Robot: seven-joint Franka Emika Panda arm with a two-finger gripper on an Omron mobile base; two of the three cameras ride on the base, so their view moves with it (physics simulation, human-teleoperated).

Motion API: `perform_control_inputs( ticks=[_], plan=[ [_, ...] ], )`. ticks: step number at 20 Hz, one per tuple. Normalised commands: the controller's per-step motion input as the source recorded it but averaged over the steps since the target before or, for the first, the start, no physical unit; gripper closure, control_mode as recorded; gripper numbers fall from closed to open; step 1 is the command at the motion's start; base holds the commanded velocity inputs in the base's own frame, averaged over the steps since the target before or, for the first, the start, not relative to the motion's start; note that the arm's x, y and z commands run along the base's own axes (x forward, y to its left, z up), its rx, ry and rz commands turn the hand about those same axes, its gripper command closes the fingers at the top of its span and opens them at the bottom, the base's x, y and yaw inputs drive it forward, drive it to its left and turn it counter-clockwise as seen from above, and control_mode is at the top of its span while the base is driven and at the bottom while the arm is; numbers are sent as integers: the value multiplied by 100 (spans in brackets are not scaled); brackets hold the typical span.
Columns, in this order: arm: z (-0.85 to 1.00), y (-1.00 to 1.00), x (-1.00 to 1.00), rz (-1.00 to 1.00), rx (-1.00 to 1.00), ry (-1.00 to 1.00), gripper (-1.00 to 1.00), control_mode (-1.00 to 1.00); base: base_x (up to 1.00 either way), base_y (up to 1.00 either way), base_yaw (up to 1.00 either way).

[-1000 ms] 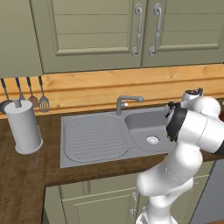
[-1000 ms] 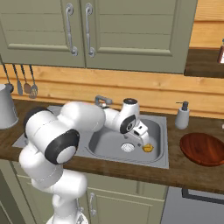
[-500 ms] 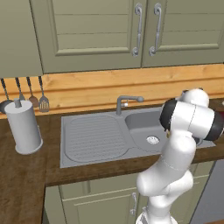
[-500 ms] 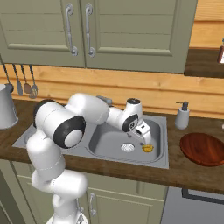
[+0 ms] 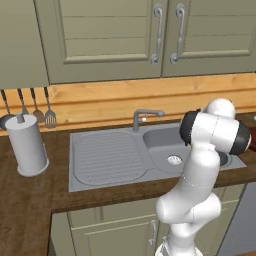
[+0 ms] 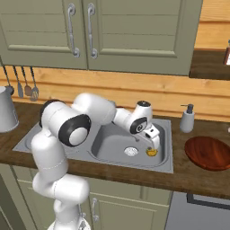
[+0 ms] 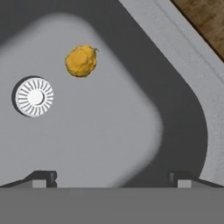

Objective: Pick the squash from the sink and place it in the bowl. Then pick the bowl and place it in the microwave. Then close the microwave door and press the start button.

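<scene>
Beside the drain point(image 7: 34, 96), on the sink point(image 6: 166, 152) floor, lies the squash point(image 7: 81, 61), untouched. Gripper point(image 7: 112, 177) hangs above with its jaws wide apart. Small, firm, lumpy and likely light, it probably suits a pinch across its middle, where bumps resist slipping.

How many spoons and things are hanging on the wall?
4 utensils hang in a row on the wooden wall, left of the sink, above the grey canister. The canister hides part of the leftmost; more may lie off-frame.
</scene>
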Motion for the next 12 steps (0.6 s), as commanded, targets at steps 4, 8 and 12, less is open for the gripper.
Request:
perform_control_inputs(
  ticks=[4,8,12],
  plan=[
    [-29,-3,17,-1,0,0,-100,-100,0,0,0],
    [-21,0,28,-1,0,1,-100,-100,0,0,0],
    [-20,0,36,0,0,1,-100,-100,0,0,0]
  ],
)
